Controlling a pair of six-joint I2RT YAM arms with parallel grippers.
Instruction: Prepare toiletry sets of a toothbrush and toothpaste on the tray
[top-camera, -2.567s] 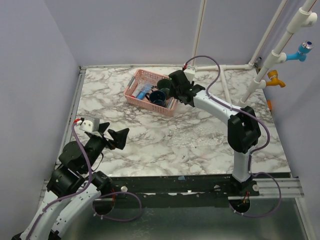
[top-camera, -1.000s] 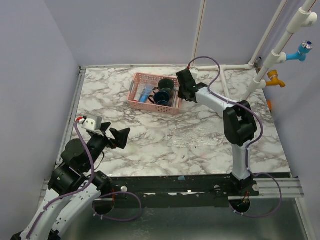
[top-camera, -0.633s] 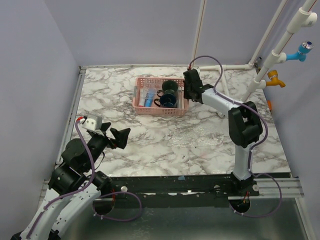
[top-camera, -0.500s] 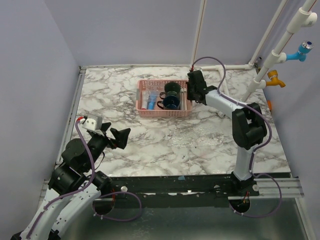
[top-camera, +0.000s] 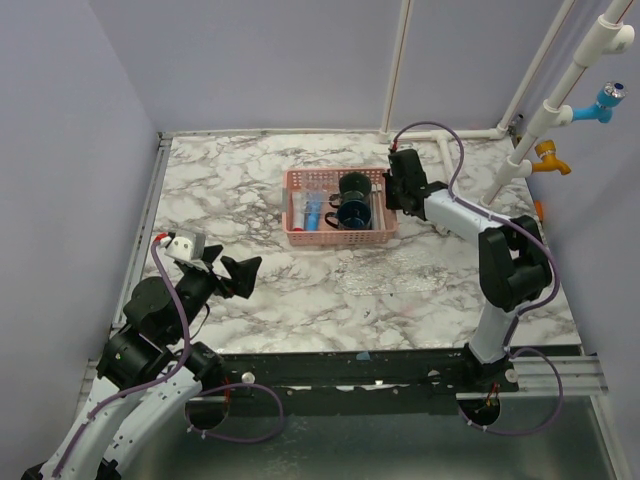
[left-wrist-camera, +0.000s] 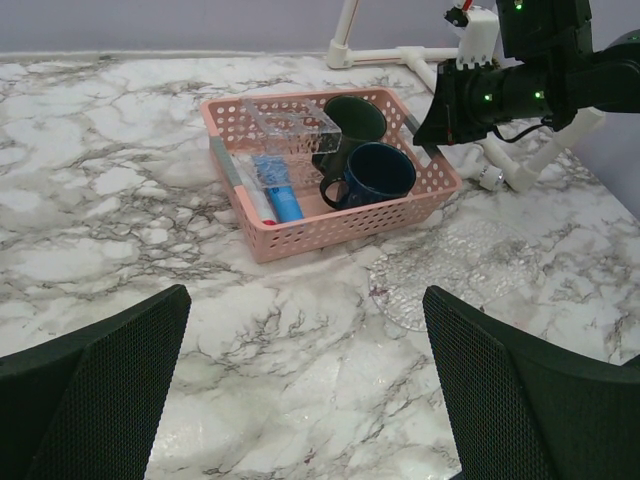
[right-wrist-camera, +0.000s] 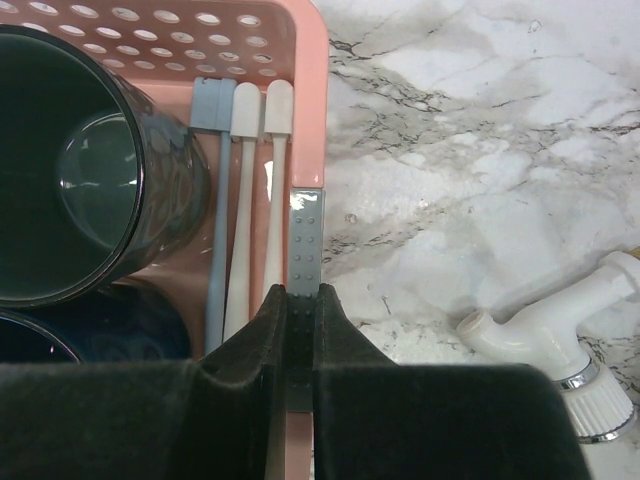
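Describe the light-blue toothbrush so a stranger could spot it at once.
Find the pink basket at the far middle of the marble table. Along its right wall, beside the dark green mug, three toothbrushes lie side by side. The light-blue toothbrush is nearest the mug; the white toothbrushes lie beyond it.

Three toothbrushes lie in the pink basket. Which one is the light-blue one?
The light-blue toothbrush lies right beside the green mug; the two white toothbrushes lie between it and the basket wall.
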